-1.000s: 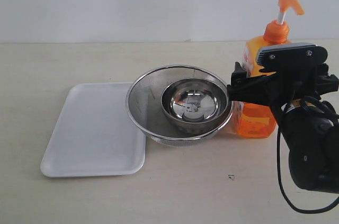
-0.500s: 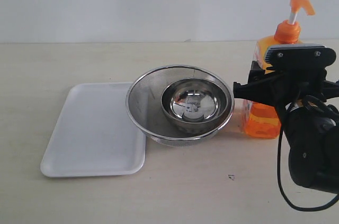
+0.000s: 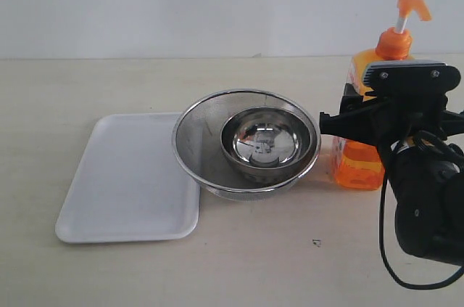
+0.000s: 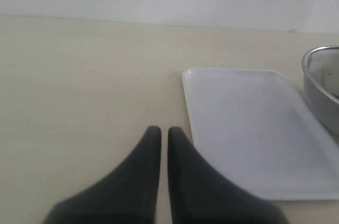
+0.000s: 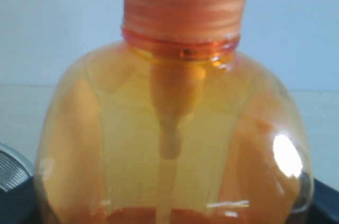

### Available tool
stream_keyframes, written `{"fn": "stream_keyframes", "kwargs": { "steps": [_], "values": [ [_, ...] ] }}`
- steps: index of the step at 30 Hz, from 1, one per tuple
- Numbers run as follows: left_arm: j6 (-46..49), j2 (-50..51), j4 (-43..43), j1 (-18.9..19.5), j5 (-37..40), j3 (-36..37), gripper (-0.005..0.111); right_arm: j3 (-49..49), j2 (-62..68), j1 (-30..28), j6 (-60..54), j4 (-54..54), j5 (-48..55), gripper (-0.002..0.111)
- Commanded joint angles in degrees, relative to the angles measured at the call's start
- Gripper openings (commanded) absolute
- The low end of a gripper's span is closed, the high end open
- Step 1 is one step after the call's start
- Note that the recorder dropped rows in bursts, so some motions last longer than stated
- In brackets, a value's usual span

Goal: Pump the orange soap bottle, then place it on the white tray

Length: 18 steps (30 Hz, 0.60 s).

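The orange soap bottle stands upright at the right of the table, its pump head raised on the white stem. My right gripper is shut on the bottle's body from the near side. In the right wrist view the bottle fills the picture, and dark fingers show at its sides. The white tray lies flat at the left with nothing on it. My left gripper is shut on nothing, low over the table beside the tray. The exterior view does not show it.
A large steel bowl with a smaller steel bowl inside it sits between the tray and the bottle, touching the tray's right edge. Its rim shows in the left wrist view. A wall lies behind the table.
A second ago the bottle and my right gripper were further left, next to the bowl. They shifted right together and have since held still.
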Motion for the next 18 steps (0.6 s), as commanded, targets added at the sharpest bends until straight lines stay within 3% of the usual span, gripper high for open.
{"fn": "stream_keyframes", "kwargs": {
  "steps": [1, 18],
  "values": [
    [0.0, -0.2, 0.1, -0.5, -0.9, 0.2, 0.005, 0.0, 0.0, -0.5, 0.4, 0.8, 0.3, 0.005],
    [0.0, -0.2, 0.1, -0.5, -0.9, 0.2, 0.005, 0.0, 0.0, -0.5, 0.3, -3.8, 0.3, 0.005]
  ]
}}
